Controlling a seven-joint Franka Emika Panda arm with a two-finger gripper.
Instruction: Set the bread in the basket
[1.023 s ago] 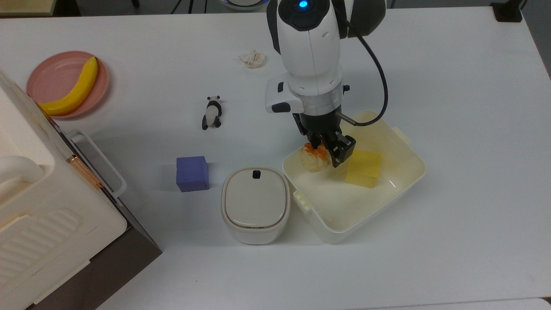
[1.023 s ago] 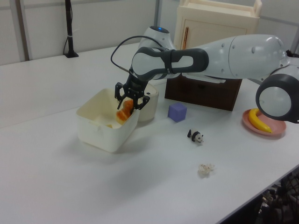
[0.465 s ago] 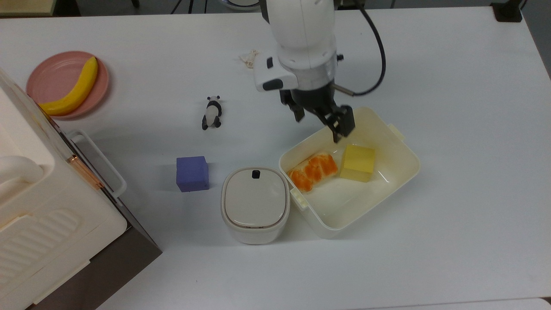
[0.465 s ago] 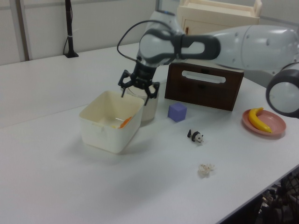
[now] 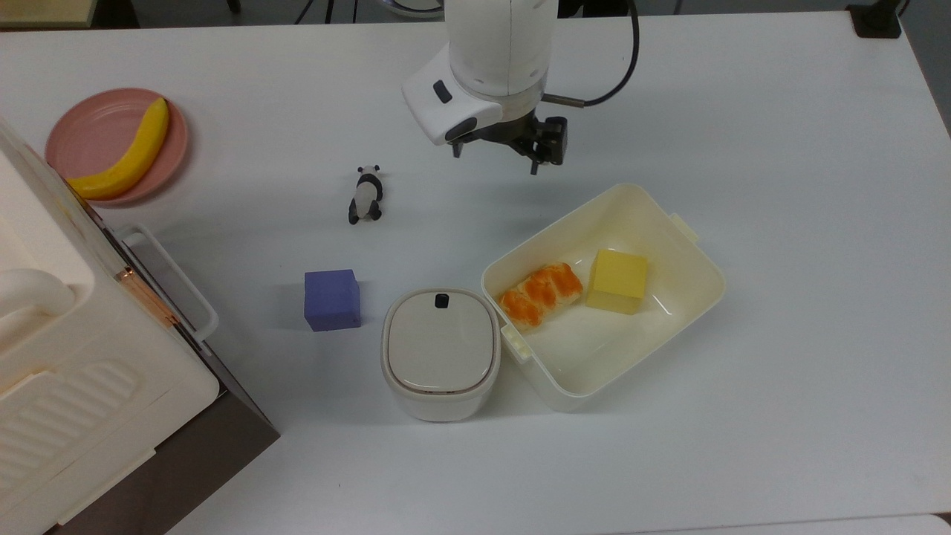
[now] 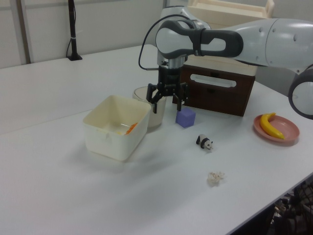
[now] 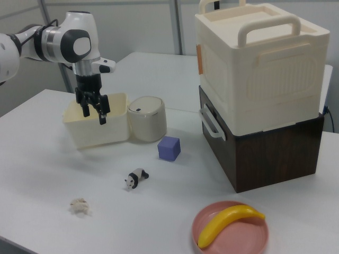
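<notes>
White table (image 5: 780, 148) carries a cream box on a dark brown drawer unit (image 7: 265, 106) at the top view's left edge. Arm (image 5: 498, 44) has pulled back since 0.5 s ago, up and off the basket (image 5: 698, 256); a second ago it was low over the basket rim with the bread gripped. Gripper (image 5: 496, 151) now hangs above bare table beyond the basket's far rim in the top view, fingers spread wide, empty. Basket sits where it was at 0.5 s. Lidded bin (image 5: 441, 353) touches its near-left corner in the top view. Bread (image 5: 540, 295) lies flat on the basket floor against the left wall, just beside the yellow cube (image 5: 617, 281), barely shifted. Pink plate (image 5: 93, 134) with banana (image 5: 122, 152), purple cube (image 5: 331, 299), panda (image 5: 365, 195) unchanged.
</notes>
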